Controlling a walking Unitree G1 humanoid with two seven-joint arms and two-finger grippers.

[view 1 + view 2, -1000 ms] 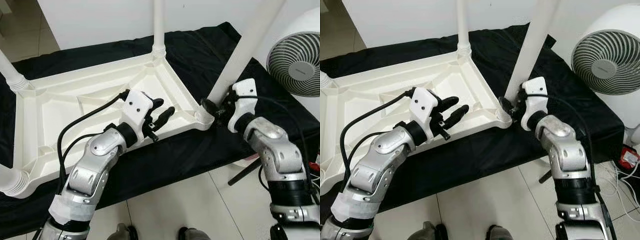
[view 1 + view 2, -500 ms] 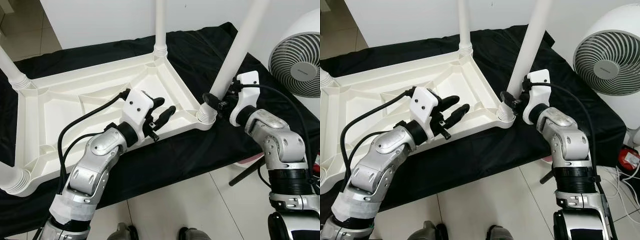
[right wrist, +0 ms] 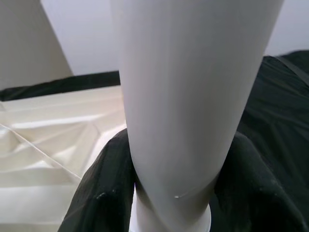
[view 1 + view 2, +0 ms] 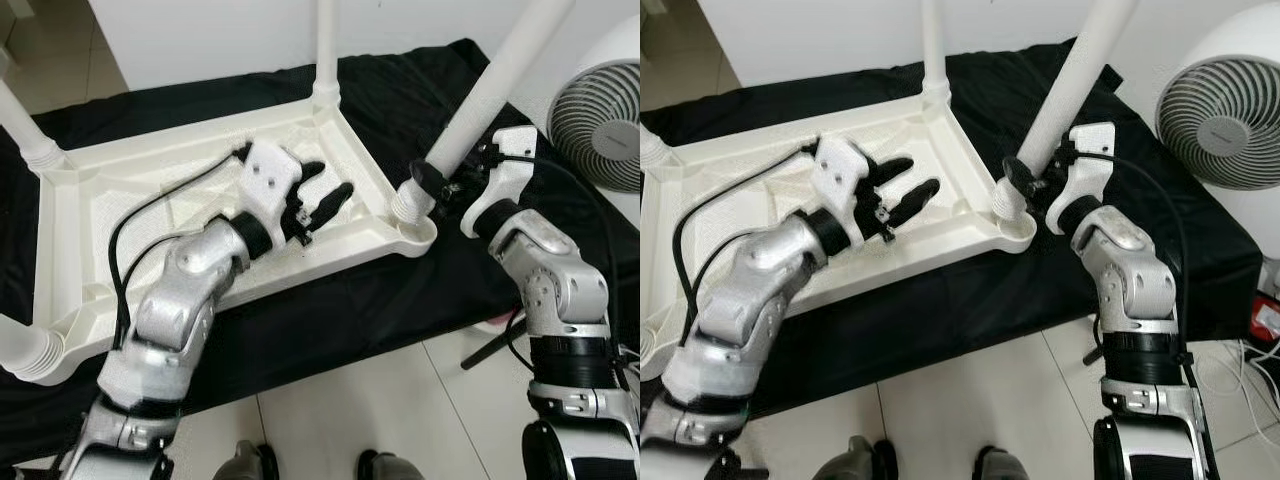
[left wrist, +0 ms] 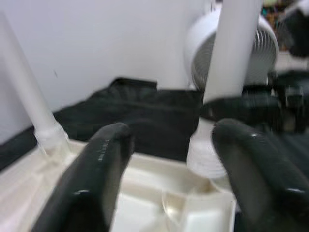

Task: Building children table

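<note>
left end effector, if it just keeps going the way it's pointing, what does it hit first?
Most likely the white table leg held by the right end effector. The left end effector is open and aimed across the upturned tabletop at that corner; depth is unclear.

A home room: pale floor tiles [image 4: 400,400], plain white wall [image 4: 220,40], white fan [image 4: 600,120] beside it

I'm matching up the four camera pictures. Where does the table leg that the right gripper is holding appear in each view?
Left eye view: leg, upper right, slanting into the tabletop's near right corner.
Right eye view: leg, right of centre, same slant.
Left wrist view: leg, upright beyond the left gripper's fingers.
Right wrist view: leg, centre, clamped.
Shared landmark: black cloth.
</note>
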